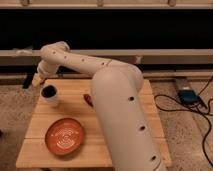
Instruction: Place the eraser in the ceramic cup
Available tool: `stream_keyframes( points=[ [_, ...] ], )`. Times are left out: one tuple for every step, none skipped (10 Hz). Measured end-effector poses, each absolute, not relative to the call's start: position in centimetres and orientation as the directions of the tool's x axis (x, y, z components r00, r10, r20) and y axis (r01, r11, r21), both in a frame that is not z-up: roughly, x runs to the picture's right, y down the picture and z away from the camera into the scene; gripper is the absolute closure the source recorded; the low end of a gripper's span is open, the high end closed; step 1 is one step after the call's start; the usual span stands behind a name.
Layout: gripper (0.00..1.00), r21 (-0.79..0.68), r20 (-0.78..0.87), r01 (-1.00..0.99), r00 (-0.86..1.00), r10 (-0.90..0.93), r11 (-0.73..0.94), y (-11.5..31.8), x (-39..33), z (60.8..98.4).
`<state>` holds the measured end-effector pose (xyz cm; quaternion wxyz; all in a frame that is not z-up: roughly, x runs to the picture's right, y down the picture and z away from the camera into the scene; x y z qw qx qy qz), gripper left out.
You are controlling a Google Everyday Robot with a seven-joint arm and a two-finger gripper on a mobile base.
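Note:
The white ceramic cup [49, 95] stands on the left part of the wooden table [125, 150]. Its inside looks dark; a black thing seems to lie in it, likely the eraser [48, 91], but I cannot tell for sure. My gripper [38, 80] is at the end of the white arm, just above and to the left of the cup, apart from it. A beige bit shows at the gripper's tip.
An orange patterned plate [65, 136] lies at the front left of the table. A small reddish-brown oblong thing [88, 99] lies near the middle, beside my arm. A blue device [187, 95] and cables are on the floor at right.

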<state>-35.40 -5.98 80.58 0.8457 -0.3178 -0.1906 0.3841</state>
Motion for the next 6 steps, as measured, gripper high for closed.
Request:
stream_keyframes(
  points=[
    [0.20, -0.670, 0.083, -0.536, 0.632, 0.770, 0.513, -6.6, -34.9, 80.2],
    [0.20, -0.654, 0.088, -0.544, 0.635, 0.768, 0.525, -7.2, -34.3, 79.9],
    [0.20, -0.633, 0.087, -0.554, 0.643, 0.761, 0.541, -7.7, -33.6, 79.6],
    [0.20, -0.604, 0.078, -0.567, 0.658, 0.749, 0.561, -8.5, -32.2, 79.3],
    [0.20, -0.580, 0.060, -0.580, 0.669, 0.741, 0.571, -9.1, -30.9, 79.4],
    [0.20, -0.578, 0.056, -0.581, 0.672, 0.738, 0.573, -9.1, -30.8, 79.3]
  ],
)
